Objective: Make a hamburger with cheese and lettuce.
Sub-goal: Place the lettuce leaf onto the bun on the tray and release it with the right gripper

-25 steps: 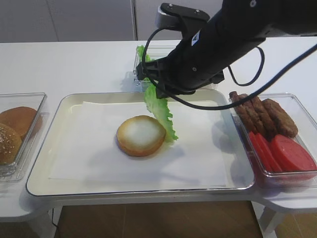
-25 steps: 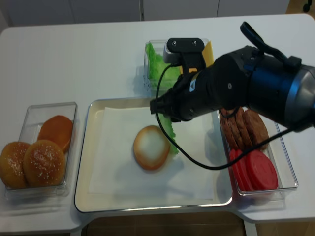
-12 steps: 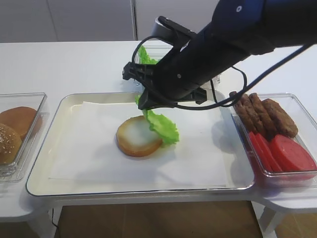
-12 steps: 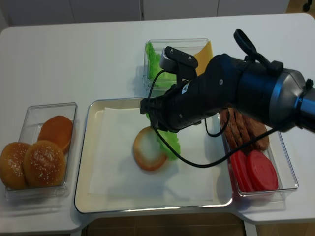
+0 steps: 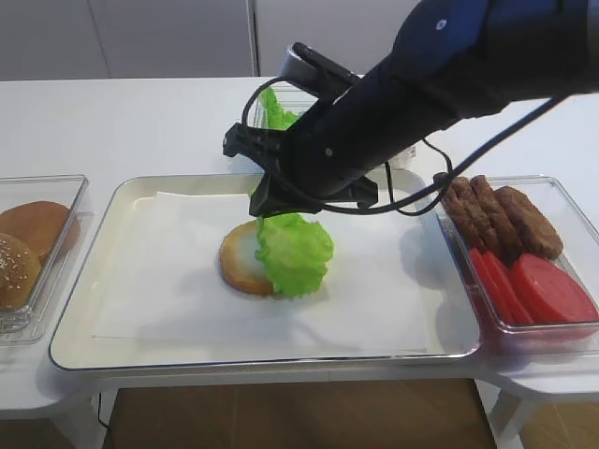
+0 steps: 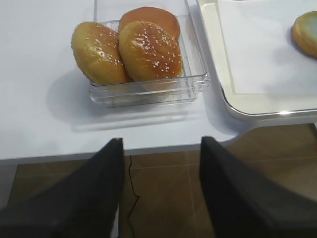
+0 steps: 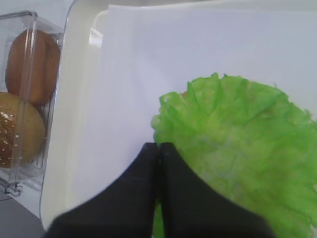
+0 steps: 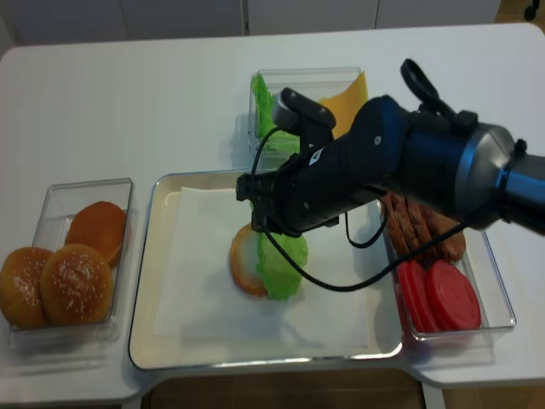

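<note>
Right pincer (image 7: 158, 148) over tray (image 5: 84, 318) centre, fingers pressed together on the far edge of the lettuce (image 5: 295, 251). Leaf draped over the right part of the hamburger (image 5: 239, 260), which sits mid-tray on white paper (image 5: 168, 281). Cheese (image 8: 345, 94) in the far bin. Left pincer (image 6: 161, 163) off the tabletop's (image 6: 44, 134) edge, fingers wide apart, nothing between them.
</note>
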Tool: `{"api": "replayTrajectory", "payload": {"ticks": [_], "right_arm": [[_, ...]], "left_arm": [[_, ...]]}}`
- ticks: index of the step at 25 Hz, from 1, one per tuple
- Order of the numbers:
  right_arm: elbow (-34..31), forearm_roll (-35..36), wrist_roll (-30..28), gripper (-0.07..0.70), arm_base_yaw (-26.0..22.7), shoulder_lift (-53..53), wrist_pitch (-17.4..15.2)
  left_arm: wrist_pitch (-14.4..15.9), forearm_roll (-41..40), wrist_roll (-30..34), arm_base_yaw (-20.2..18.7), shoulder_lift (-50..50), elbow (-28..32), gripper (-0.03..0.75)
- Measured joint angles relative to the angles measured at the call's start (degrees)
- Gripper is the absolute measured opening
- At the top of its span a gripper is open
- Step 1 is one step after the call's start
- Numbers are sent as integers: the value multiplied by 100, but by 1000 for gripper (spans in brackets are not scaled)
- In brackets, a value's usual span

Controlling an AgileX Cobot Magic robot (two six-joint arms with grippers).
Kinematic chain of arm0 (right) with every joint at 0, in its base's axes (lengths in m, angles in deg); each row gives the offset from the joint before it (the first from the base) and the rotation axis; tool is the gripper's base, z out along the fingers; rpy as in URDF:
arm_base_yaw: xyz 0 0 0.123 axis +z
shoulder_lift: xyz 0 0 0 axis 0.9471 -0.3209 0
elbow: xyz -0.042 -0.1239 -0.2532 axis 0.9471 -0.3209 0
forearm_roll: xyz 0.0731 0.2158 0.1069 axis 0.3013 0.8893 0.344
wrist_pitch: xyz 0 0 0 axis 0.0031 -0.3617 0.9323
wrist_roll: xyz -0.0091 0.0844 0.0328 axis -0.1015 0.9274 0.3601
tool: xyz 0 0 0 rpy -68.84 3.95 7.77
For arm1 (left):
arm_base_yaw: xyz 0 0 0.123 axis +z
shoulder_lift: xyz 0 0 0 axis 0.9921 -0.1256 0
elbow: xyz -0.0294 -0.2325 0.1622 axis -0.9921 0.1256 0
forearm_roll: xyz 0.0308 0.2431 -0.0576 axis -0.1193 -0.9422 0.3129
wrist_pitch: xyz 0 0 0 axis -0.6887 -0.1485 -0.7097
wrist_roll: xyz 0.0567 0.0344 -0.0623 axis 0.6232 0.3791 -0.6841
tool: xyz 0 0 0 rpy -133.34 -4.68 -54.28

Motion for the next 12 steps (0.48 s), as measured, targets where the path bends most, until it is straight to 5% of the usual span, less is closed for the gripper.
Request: {"api": "replayTrajectory", "payload": {"ticks": [12], "right_arm": [[0,908,-854,4,0,-216,0]], "left_arm": [[0,0,0,0,0,0,369]]}}
